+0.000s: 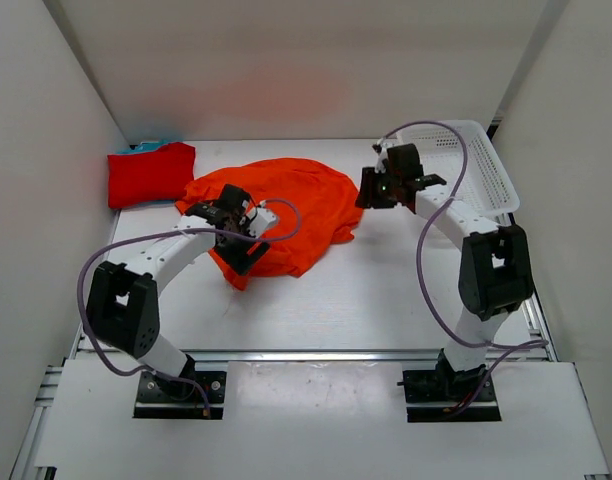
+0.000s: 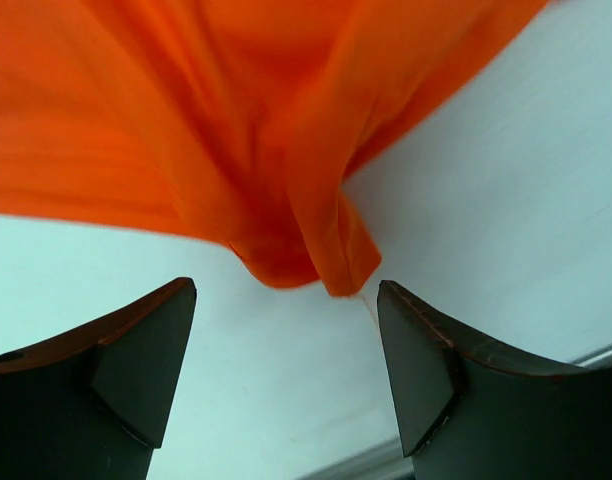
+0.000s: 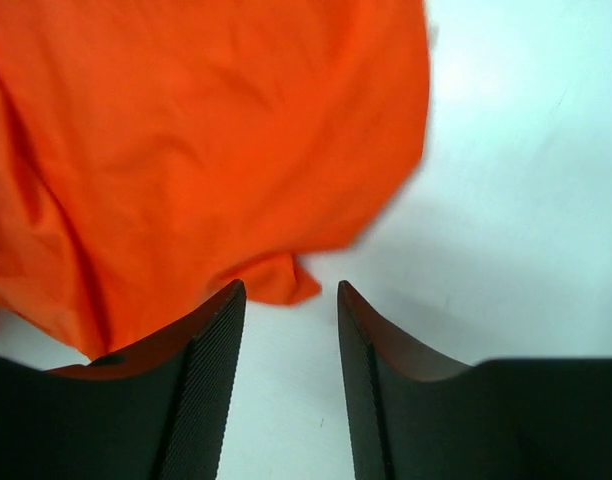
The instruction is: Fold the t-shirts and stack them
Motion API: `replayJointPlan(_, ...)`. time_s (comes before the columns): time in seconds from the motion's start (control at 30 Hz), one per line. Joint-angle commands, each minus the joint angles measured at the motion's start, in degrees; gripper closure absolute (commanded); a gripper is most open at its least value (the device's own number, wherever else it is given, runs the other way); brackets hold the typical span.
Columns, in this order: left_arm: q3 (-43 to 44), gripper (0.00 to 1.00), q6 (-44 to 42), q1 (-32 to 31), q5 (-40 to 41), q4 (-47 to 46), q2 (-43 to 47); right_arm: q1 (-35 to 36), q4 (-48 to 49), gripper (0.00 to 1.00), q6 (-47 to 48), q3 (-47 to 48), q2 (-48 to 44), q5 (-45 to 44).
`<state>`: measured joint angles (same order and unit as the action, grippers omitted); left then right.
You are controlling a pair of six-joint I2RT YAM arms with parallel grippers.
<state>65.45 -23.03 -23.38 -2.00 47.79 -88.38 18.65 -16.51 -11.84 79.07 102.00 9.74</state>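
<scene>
Note orange t-shirt (image 1: 276, 205) crumpled at centre of frame on counter (image 1: 386, 290); red t-shirt (image 1: 151, 175) folded at upper left, over a sliver of teal-blue t-shirt (image 1: 146, 147). Find left gripper (image 2: 286, 300) spread wide and empty, just short of a bunched corner; right gripper (image 3: 291, 300) parted and empty, at right hem. Best to pinch both corners squarely, lift together, then spread flat before folding.

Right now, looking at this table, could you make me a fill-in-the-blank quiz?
The crumpled t-shirt is ____ in colour.
The folded red t-shirt lies far back on the ____.
The left gripper and right gripper both stand ____, gripping nothing.
The white mesh basket stands at the far ____.
Missing words: orange, left, open, right.
</scene>
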Motion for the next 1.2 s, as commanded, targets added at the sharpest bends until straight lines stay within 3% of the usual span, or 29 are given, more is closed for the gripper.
replayJointPlan(0.0, -4.45, 0.17, -0.71, 0.88, 1.91, -0.85, 0.58, 1.73, -1.16, 0.51, -2.94, -4.08, 0.84, 2.04)
replayJointPlan(0.17, -5.69, 0.17, 0.17, -1.85, 3.15, -4.10, -1.62, 3.32, -0.54, 0.49, -2.05, -6.56, 2.68, 3.27)
replayJointPlan(0.27, -4.63, 0.23, 1.66, -1.59, 2.44, -4.99, -2.76, 3.14, 0.95, 0.48, -2.75, -6.64, 4.61, 5.80)
replayJointPlan(0.37, -4.63, 0.39, 2.20, -1.50, 2.00, -5.78, -4.52, 3.84, 0.78, 0.47, -2.58, -5.86, 7.25, 5.04)
replayJointPlan(0.43, -4.45, 0.64, 2.55, -1.58, 2.26, -5.61, -5.40, 3.85, 0.08, 0.46, -2.05, -5.68, 9.27, 3.89)
replayJointPlan(0.53, -4.81, 0.89, 3.77, -0.89, 2.44, -6.04, -5.84, 3.84, 0.25, 0.41, -2.75, -5.16, 11.20, 3.10)
replayJointPlan(0.6, -4.98, 0.98, 4.13, 0.08, 2.18, -5.69, -5.40, 3.41, -0.36, 0.41, -2.93, -4.54, 12.61, 2.40)
replayJointPlan(0.73, -4.81, 1.00, 4.39, 1.84, 2.26, -5.08, -3.91, 3.67, 0.08, 0.45, -3.37, -1.73, 14.63, 2.57)
replayJointPlan(0.8, -4.11, 1.00, 3.78, 2.45, 2.35, -4.38, -3.12, 3.93, -0.36, 0.52, -3.45, -0.67, 15.77, 1.61)
replayJointPlan(0.87, -3.40, 1.00, 3.95, 3.07, 2.35, -3.94, -2.59, 3.41, -0.54, 0.79, -3.46, 0.64, 17.70, 3.79)
replayJointPlan(0.93, -2.09, 1.00, 3.87, 4.65, 2.44, -3.06, -2.67, 3.32, -0.54, 0.99, -4.25, 0.74, 17.89, 6.69)
replayJointPlan(1.1, 4.74, 1.00, 3.25, 9.30, 2.35, 0.54, -2.06, 2.53, -0.62, 1.00, -1.18, 0.47, 11.94, 6.09)
replayJointPlan(1.17, 8.63, 1.00, 2.73, 11.67, 6.19, -0.24, -1.10, 0.43, -2.11, 1.00, -0.47, 1.52, 7.63, 3.46)
